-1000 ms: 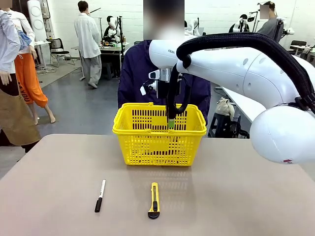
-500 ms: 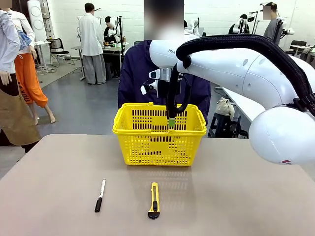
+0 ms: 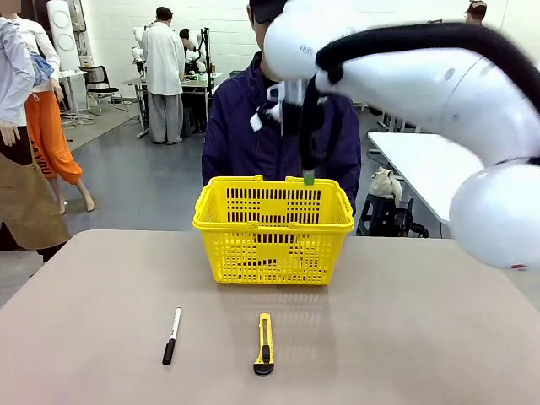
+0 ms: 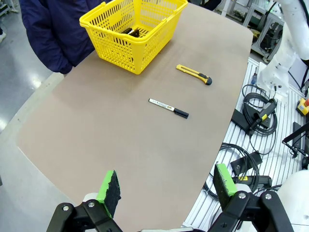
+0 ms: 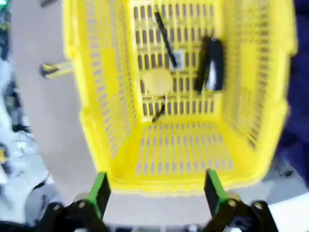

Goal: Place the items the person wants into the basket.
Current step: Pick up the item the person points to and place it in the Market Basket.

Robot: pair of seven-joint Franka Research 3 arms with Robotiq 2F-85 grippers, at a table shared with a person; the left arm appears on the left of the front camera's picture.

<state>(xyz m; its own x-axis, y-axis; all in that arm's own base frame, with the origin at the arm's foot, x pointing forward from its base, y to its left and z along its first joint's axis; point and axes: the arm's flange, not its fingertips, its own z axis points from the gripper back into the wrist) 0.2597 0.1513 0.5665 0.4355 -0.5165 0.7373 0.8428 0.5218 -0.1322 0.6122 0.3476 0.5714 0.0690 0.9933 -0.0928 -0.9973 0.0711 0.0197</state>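
Stapler (image 5: pixel 210 65), pen (image 5: pixel 165 38) and seemingly tape measure (image 5: pixel 157 82) lie in basket (image 5: pixel 104 96).

the basket (image 3: pixel 273 229) is bright yellow with slotted mesh sides. inside it lie a pale yellow tape measure (image 5: pixel 158 82) with a black strap, a slim black pen (image 5: pixel 165 40) and a black stapler (image 5: pixel 210 64). on the beige table (image 3: pixel 405 337) lie a white marker (image 3: pixel 172 334) with a black cap and a yellow-and-black cutter (image 3: pixel 265 342). the person (image 3: pixel 245 139) wears a dark navy-purple jacket. the arms are white with black cabling; the left gripper (image 4: pixel 166 190) and right gripper (image 5: pixel 157 190) are black with green pads
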